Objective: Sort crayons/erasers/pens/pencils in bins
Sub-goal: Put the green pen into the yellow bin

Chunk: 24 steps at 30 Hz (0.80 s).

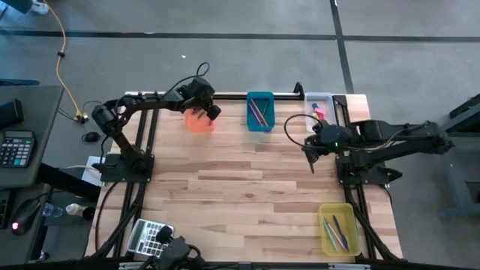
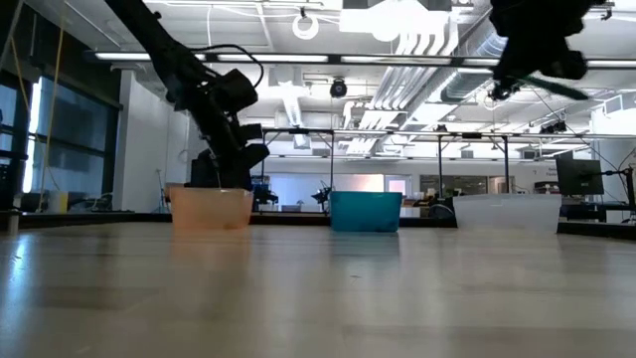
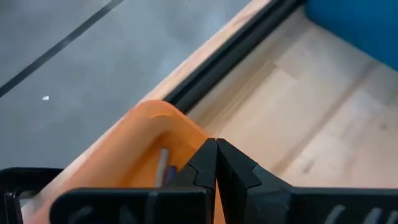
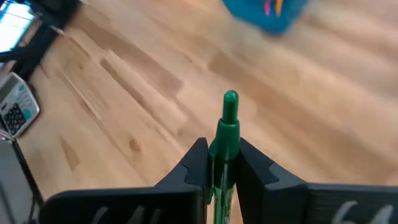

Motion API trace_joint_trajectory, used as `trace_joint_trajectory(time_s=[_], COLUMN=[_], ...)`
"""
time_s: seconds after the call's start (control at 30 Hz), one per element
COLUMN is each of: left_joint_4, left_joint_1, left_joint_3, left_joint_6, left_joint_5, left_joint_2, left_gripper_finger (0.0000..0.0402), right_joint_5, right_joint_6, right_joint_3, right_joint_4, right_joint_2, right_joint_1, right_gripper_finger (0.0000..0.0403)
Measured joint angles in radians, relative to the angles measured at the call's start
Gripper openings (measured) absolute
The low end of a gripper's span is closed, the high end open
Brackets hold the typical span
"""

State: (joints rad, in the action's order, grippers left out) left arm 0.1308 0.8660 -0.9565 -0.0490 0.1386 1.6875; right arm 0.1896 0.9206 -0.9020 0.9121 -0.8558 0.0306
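Note:
My right gripper [image 1: 312, 148] is shut on a green pen [image 4: 228, 124] and hangs high above the table, near the right side; the low view also shows the gripper [image 2: 532, 62] with the pen [image 2: 558, 88]. My left gripper [image 1: 211, 112] is shut and empty over the orange bin [image 1: 199, 122], just above its rim [image 3: 155, 115]. A thin stick [image 3: 163, 163] lies in that bin. The teal bin [image 1: 260, 111] holds several pencils. The clear bin [image 1: 319, 105] holds pink erasers. The yellow bin [image 1: 337, 229] holds pens. My right gripper pinches the green pen's shaft [image 4: 226, 142] between its two fingers, a short way below its knobbed end [image 4: 230, 98]. That end sticks out past the fingertips. The pen lies along the fingers and is lifted clear of the table.
A grey calculator [image 1: 147, 236] lies at the near left corner of the table and shows in the right wrist view [image 4: 15, 109]. The three bins stand in a row along the far edge [image 2: 363, 211]. Bare wood [image 1: 247, 195] spans the middle.

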Motion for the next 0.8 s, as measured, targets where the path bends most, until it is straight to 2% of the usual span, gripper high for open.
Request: trace_joint_trajectory(time_s=[0.13,0.27,0.43,0.57,0.8], left_joint_4=[0.048,0.024,-0.156,-0.326,-0.483], left_joint_1=[-0.019,-0.031,-0.063,-0.106,-0.199], left_joint_3=[0.006,0.069,0.231,0.353,0.445], left_joint_6=[0.0,0.027,0.109,0.142,0.146], left_joint_5=[0.0,0.001,-0.024,-0.061,-0.073], left_joint_2=[-0.039,-0.122,-0.248,-0.335,-0.431], left_gripper_finger=[0.0,0.0,0.0,0.0,0.0], right_joint_5=[0.001,0.001,-0.024,-0.085,-0.154], right_joint_6=[0.193,0.379,0.628,0.846,1.123], right_joint_3=[0.0,0.0,0.0,0.0,0.0], right_joint_4=[0.063,0.112,0.196,0.181,0.108], right_joint_2=[-0.004,-0.029,-0.08,-0.15,-0.332], right_joint_1=[0.114,0.251,0.431,0.589,0.849], right_gripper_finger=[0.0026,0.0026,0.0026,0.0026,0.0026])
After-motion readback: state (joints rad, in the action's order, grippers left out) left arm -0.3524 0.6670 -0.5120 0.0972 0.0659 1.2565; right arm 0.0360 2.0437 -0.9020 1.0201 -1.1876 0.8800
